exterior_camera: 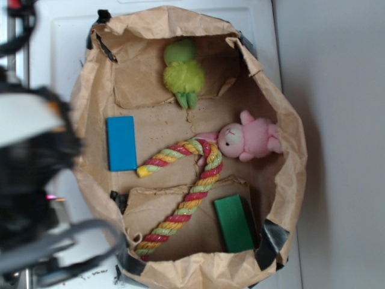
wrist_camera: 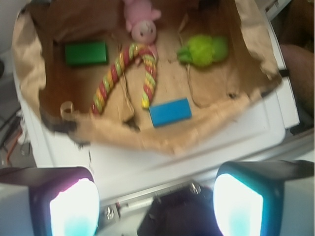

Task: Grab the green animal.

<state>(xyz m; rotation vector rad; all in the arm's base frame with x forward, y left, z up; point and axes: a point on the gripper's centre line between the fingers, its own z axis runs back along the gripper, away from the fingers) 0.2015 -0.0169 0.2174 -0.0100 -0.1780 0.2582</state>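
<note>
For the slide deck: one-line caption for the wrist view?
Open gripper above the paper bag holding the green animal, pink bunny, striped rope, blue block and green block.

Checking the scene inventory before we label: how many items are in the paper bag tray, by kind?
Plush toys: 2 (fluffy lime-green plush animal, pink plush bunny)
Flat rectangular blocks: 2 (blue block, dark green block)
Twisted multicolour rope toy: 1
Total: 5, all lying inside the brown paper bag tray.
</note>
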